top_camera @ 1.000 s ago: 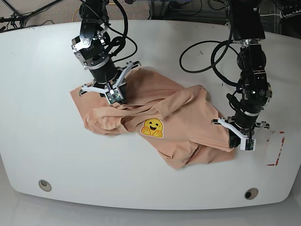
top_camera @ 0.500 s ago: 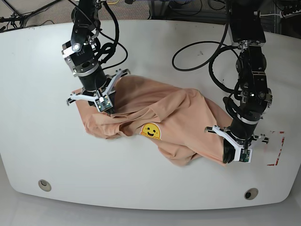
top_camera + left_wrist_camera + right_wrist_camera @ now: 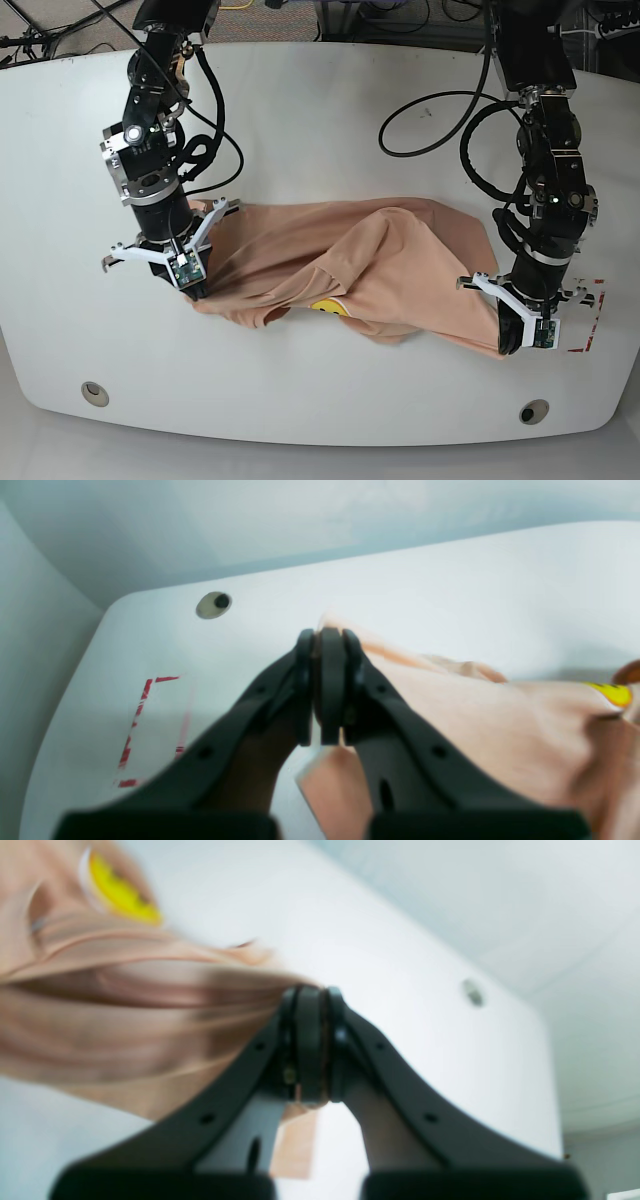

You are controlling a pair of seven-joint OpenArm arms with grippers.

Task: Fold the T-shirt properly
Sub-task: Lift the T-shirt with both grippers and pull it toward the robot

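T-shirt [image 3: 400, 260] now stretched between tools

Bright, even light; blurred wrist views

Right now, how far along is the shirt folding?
Early. Done: both grippers have a grasp. The left gripper is shut on the shirt at one edge, and the right gripper is shut on the opposite end. In hand: the cloth hangs stretched between them, bunched and wrinkled, with the yellow print partly tucked under. Left: spreading it flat on the table, then every fold.
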